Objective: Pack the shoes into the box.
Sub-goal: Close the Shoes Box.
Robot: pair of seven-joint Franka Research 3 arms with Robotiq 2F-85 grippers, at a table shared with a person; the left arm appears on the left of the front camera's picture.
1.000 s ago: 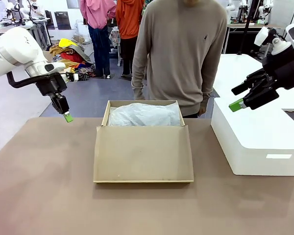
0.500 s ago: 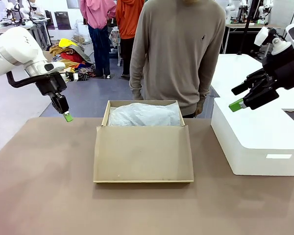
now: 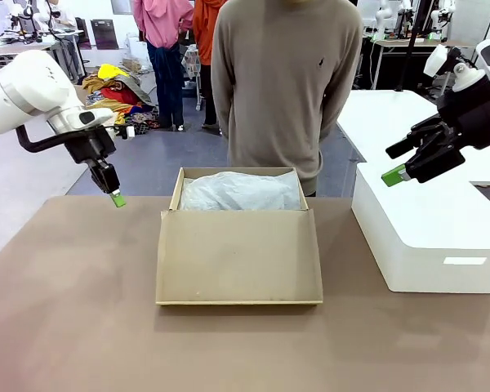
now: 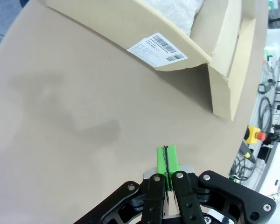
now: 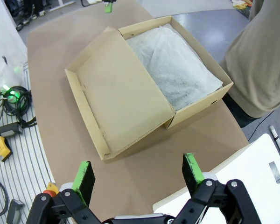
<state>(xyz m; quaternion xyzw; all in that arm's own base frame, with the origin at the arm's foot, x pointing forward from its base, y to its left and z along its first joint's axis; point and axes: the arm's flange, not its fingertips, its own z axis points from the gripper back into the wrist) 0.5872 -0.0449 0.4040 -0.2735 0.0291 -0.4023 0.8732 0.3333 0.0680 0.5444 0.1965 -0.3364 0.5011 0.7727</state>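
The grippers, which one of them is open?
The right gripper: its green pads stand wide apart, while the left gripper is closed tight.

- Bright, even overhead light; focus sharp.
- Thin soft shadow under near edge of shallow brown cardboard box (image 3: 238, 257).
- Wrist views: edges of matte brown table top (image 4: 60, 116) bow.

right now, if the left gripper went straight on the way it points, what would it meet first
Probably the bare table, short of the box: the shut left gripper points down at it.
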